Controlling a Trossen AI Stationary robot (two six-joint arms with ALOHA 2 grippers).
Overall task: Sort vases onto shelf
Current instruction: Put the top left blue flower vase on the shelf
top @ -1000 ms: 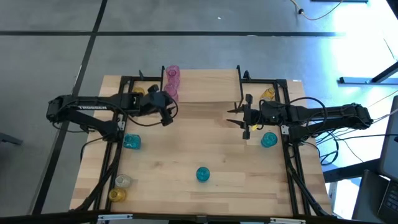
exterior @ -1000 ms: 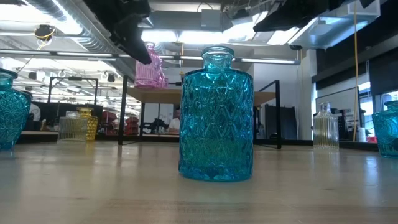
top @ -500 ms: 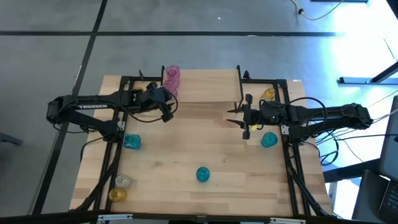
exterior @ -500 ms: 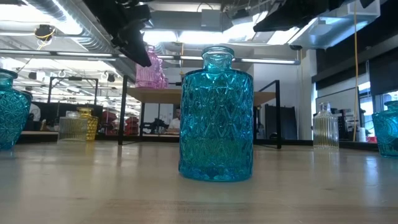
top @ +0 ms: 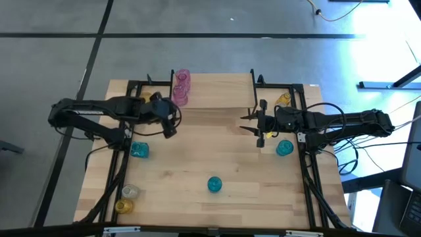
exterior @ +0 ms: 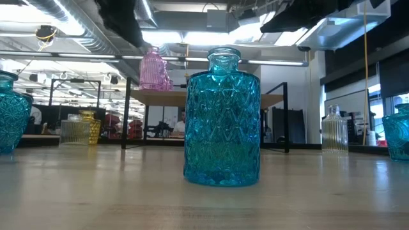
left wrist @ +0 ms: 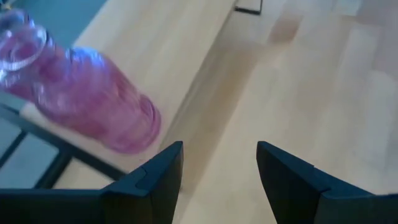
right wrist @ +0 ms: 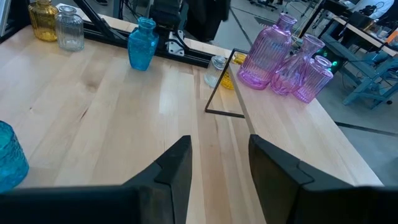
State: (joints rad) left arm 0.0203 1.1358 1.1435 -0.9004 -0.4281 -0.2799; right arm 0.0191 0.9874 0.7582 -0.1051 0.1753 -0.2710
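Note:
Three pink vases (right wrist: 291,67) stand on their bases at the left end of the shelf (top: 217,89); one of them, a pink vase (left wrist: 93,106), shows close ahead in the left wrist view. My left gripper (top: 168,126) hangs open just off the shelf's near left corner, above the table, with nothing between its fingers (left wrist: 155,177). My right gripper (top: 256,125) waits open and empty off the shelf's right end. Teal vases (top: 214,184) (top: 139,150) (top: 284,147) stand on the tabletop.
A clear vase (top: 130,191) and a yellow vase (top: 122,205) stand at the near left corner. Two more yellow vases (top: 284,99) (top: 143,97) sit beside the shelf's ends. The black arm frames (top: 125,164) run along both table sides. Bare wood lies mid-table.
My left gripper has drawn back from the pink vases on the shelf, toward the table's left edge and upward, its fingers still apart. The pink vases stay upright on the shelf.

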